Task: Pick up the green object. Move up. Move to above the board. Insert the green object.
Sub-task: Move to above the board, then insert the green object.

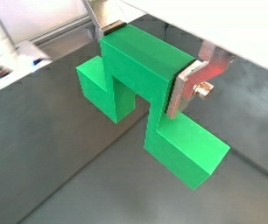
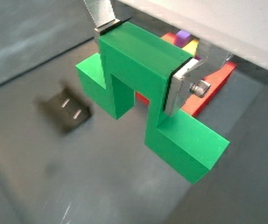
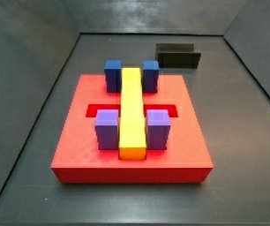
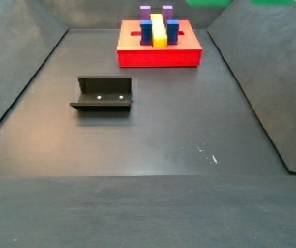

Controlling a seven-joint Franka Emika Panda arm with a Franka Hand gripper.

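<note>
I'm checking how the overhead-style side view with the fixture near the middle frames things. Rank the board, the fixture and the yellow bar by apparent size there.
1. The board, though it lies farthest back.
2. The fixture.
3. The yellow bar, smallest.

The gripper, shut on the green object, shows only in the wrist views.

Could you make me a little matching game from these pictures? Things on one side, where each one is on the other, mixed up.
Things:
1. green object
2. yellow bar
3. fixture
4. board

Places:
A. standing alone on the dark floor, apart from the red slab
B. lying on the floor, carrying the blue and purple blocks
C. clamped between the fingers of the pincer, lifted off the floor
D. lying lengthwise along the middle of the red slab

Pairs: 1-C, 2-D, 3-A, 4-B
</note>
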